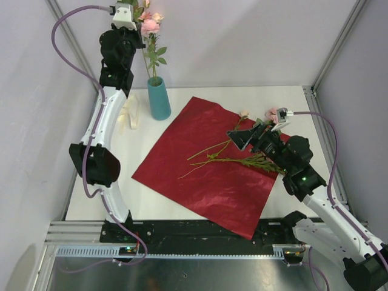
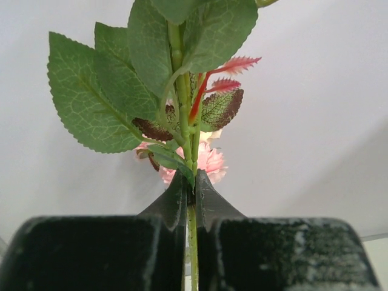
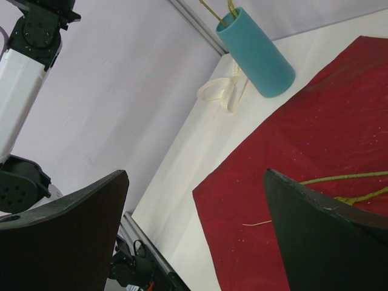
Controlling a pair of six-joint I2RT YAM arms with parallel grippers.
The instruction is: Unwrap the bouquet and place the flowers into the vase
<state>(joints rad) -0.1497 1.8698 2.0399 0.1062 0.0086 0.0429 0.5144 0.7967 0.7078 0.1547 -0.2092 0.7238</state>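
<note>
The bouquet lies undone: its dark red wrapping paper [image 1: 206, 176] is spread flat on the table, with several green-stemmed flowers [image 1: 233, 160] loose on it. The teal vase [image 1: 159, 98] stands at the back left, beyond the paper's far corner. A pink rose [image 1: 150, 25] rises from it. My left gripper [image 1: 140, 31] is high above the vase, shut on another flower's stem [image 2: 193, 242] just under the leaves [image 2: 97, 103]. My right gripper [image 1: 242, 137] hovers open over the paper [image 3: 315, 139], with nothing between its fingers [image 3: 91, 212]. The vase [image 3: 257, 54] also shows in the right wrist view.
A cream ribbon [image 1: 130, 115] lies on the white table left of the vase, also visible as a looped ribbon [image 3: 224, 94] in the right wrist view. Metal frame rails [image 1: 324, 121] border the table on the right and along the near edge.
</note>
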